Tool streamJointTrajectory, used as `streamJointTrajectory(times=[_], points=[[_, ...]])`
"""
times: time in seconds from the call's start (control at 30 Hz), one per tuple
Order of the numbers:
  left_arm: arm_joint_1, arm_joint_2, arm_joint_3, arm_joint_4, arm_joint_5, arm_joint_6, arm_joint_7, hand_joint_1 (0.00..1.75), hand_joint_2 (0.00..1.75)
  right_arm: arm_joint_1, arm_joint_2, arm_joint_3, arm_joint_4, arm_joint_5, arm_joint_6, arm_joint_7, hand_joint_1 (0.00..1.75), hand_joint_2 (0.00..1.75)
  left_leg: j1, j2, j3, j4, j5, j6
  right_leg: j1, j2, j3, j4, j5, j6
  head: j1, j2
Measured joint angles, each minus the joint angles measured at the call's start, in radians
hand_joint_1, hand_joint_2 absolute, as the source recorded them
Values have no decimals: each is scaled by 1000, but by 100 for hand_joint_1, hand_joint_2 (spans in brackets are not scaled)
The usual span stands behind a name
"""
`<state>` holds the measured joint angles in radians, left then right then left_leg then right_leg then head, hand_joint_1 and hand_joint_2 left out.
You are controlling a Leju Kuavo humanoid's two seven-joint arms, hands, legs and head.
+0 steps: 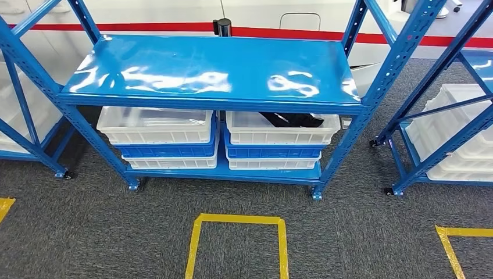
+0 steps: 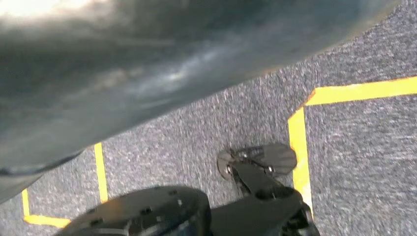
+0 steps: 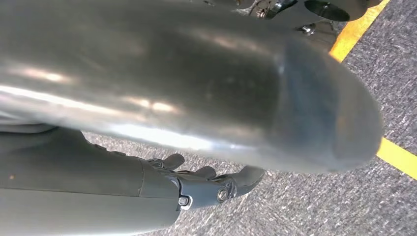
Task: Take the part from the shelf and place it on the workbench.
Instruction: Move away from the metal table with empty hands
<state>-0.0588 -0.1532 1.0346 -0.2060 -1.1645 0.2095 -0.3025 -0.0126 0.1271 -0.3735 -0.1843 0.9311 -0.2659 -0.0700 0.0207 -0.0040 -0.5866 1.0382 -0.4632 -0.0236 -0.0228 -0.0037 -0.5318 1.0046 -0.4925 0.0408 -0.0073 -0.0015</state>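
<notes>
Blue shelf (image 1: 209, 72), black part (image 1: 290, 120) in upper right white bin (image 1: 279, 135), left hand (image 2: 258, 164) and right hand (image 3: 216, 182) hanging over carpet (finger state cannot be told).

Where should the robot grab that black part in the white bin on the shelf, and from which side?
Probably the black part's exposed upper end, above the white bin's rim. Come in from the front, low under the blue top shelf, which blocks a reach from above. Its hidden lower shape can't be judged.
</notes>
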Motion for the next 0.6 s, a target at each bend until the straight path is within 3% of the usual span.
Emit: streamJointTrajectory(times=[0.1,0.13,0.23,0.3,0.33,0.4,0.43,0.5,0.6], points=[[0,1,1,0,2,0,0,0,0,0,0,0,0,1,0,-1,0,0,-6,-5,3,-8,0,25,-2,-2,2,2,-6,16,2,0],[1,1,1,0,2,0,0,0,0,0,0,0,0,1,0,-2,0,0,-6,-5,4,-10,2,34,-2,-2,-9,26,-19,17,3,0],[0,1,1,0,2,0,0,0,0,0,0,0,0,3,0,-3,0,0,-11,-6,5,-13,1,52,2,0,-102,203,-95,1,4,0],[0,1,2,0,2,-1,0,0,0,1,1,0,0,5,1,-3,0,0,-16,-8,5,-12,-2,57,4,0,-155,285,-114,1,4,0],[0,1,3,0,2,-2,1,0,0,2,1,0,0,5,1,-3,0,0,-17,-10,7,-12,-3,58,5,0,-154,271,-100,6,4,0],[0,1,3,0,2,-5,2,0,0,1,1,0,0,5,2,-4,0,0,-19,-15,10,-12,-5,57,9,0,-102,147,-43,15,4,0],[0,1,3,0,2,-6,3,0,0,0,1,0,0,5,1,-4,0,0,-22,-17,12,-11,-8,54,12,1,-73,81,-16,14,4,0],[0,1,3,0,2,-6,6,0,0,-1,1,0,0,5,1,-4,0,0,-26,-19,15,-10,-13,46,17,2,-42,11,11,4,4,0],[0,2,3,0,2,-6,7,0,0,-1,2,0,0,5,1,-4,0,0,-24,-18,20,-8,-22,32,14,3,-31,2,21,-13,4,0]])
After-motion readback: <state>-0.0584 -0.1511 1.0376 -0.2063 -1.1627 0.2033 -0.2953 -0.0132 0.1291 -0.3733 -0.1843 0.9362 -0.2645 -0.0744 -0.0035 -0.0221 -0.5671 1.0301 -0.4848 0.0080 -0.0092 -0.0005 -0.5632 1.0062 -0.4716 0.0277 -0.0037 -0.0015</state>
